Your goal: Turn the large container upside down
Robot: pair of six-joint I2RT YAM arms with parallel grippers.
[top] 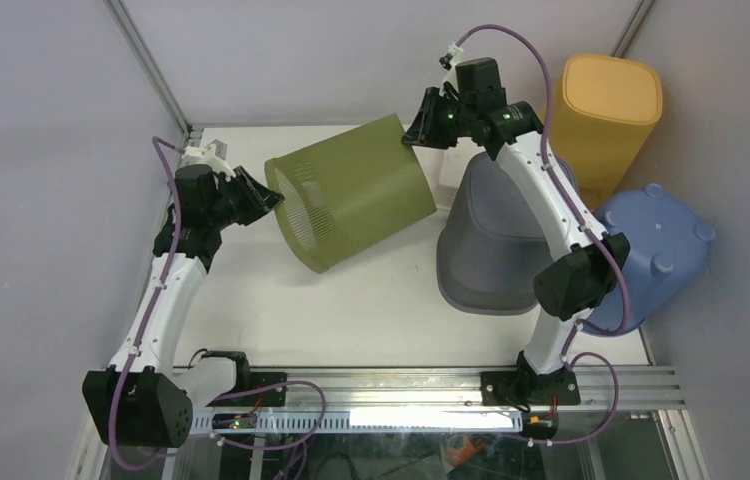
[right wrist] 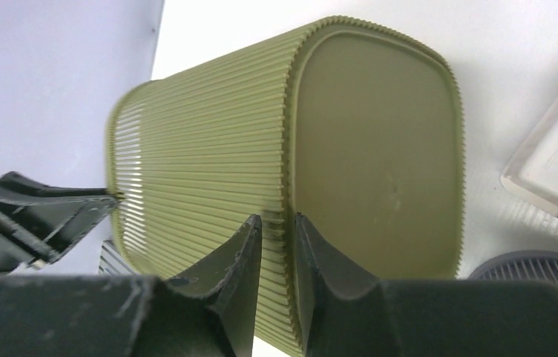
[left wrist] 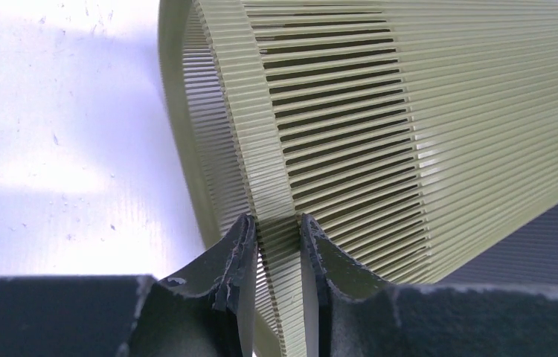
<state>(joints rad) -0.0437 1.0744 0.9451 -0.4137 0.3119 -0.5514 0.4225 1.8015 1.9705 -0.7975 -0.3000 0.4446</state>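
Step in hand: rotation, partly done. The green container (top: 351, 190) lies on its side, upper centre of the top view, over the tabletop (top: 371, 310). The left pincer (left wrist: 277, 223) is clamped narrowly on the mouth rim. The right pincer (right wrist: 277, 219) appears clamped on the base edge. Next move: the 2 arms must turn it mouth-down together.

The large container (top: 351, 190) is olive green, finely ribbed and slatted. Right of it are a grey ribbed bin (top: 491, 240), a plain yellow bin (top: 606, 110) and a blue tub (top: 661, 250).
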